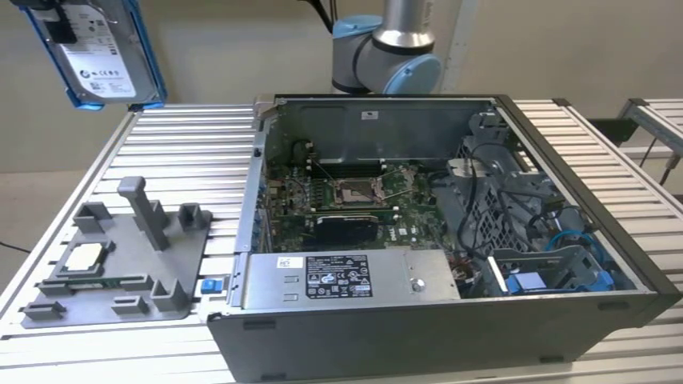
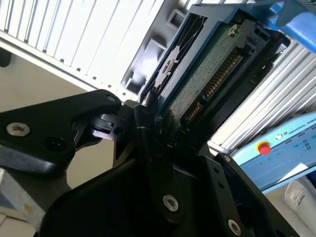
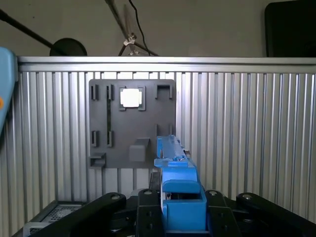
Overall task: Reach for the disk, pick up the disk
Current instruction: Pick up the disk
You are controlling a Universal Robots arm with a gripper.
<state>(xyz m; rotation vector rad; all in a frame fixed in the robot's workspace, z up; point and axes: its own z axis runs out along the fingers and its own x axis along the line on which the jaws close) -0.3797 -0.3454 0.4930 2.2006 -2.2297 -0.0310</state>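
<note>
Closest to the wrist cameras, the gripper (image 2: pixel 170 131) is seen clamped on the disk (image 2: pixel 210 74). Its black fingers (image 2: pixel 145 128) are pressed against the drive's broad faces, and the green circuit board is exposed in the second wrist view. In the exterior view the disk is held high at the exterior view's left, label outward and nearly upright. It is well above the slatted table (image 1: pixel 181 144) and well apart from the open computer case (image 1: pixel 449 240).

Reaching is judged finished and the pick-up as good as done, since the disk touches nothing but the fingers. Only a firm hold is called for, the drive hanging so far above the table.

The arm (image 1: pixel 385 40) is seen rising behind the case. Its wrist is judged to be pointed downward over the grey fixture (image 3: pixel 131 123), in which the small processor chip (image 3: pixel 131 97) is seated.
</note>
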